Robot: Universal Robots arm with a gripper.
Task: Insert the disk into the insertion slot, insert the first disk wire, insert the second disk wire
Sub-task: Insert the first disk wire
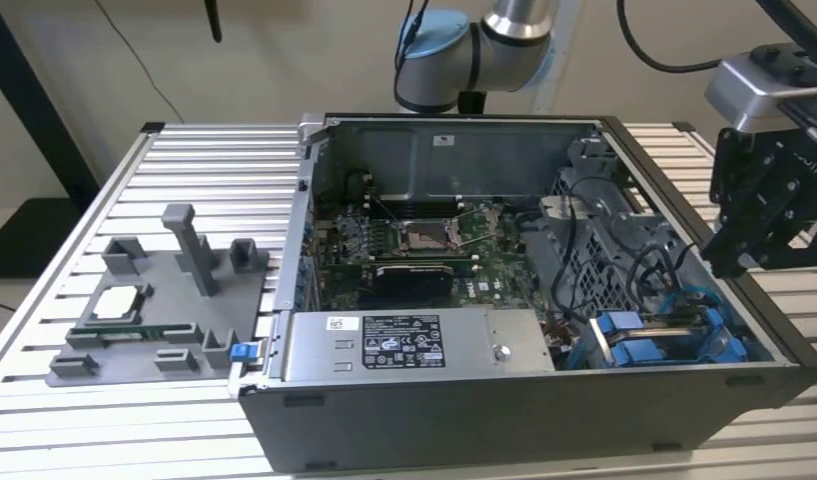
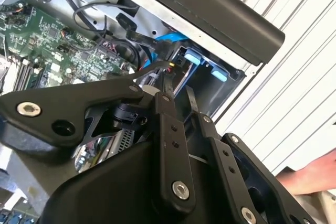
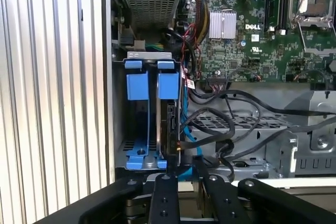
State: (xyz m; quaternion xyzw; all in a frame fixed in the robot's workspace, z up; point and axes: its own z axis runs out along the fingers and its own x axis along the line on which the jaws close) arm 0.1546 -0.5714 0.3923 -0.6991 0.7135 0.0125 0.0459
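one disk (image 3: pixel 170 124) stands on edge inside the insertion slot (image 3: pixel 148 55). in the first wrist view you can see it seated under one of the two blue tabs (image 3: pixel 168 85), the one farther from the case wall. the slot sits in a corner of the open computer case (image 1: pixel 515 420), next to the power-supply box (image 1: pixel 408 345), at the exterior view's right.

your gripper (image 1: pixel 735 262) hangs over the case's edge on the exterior view's right, above that corner and apart from the slot. the jaws are wide open. in the second wrist view a flat black wire (image 2: pixel 190 100) runs beyond the fingers (image 2: pixel 168 129), and they are not closed on it. you cannot tell where the wire's far end goes.

other black cables (image 3: pixel 226 129) loop over the perforated cage (image 3: pixel 247 121) just beside the disk, and the motherboard (image 1: pixel 408 240) lies beyond them. the case rests on the slatted tabletop (image 1: pixel 208 170) toward its edge at the exterior view's right. a grey fixture tray (image 1: pixel 155 300) sits near the opposite edge, well apart from the case's drive corner.
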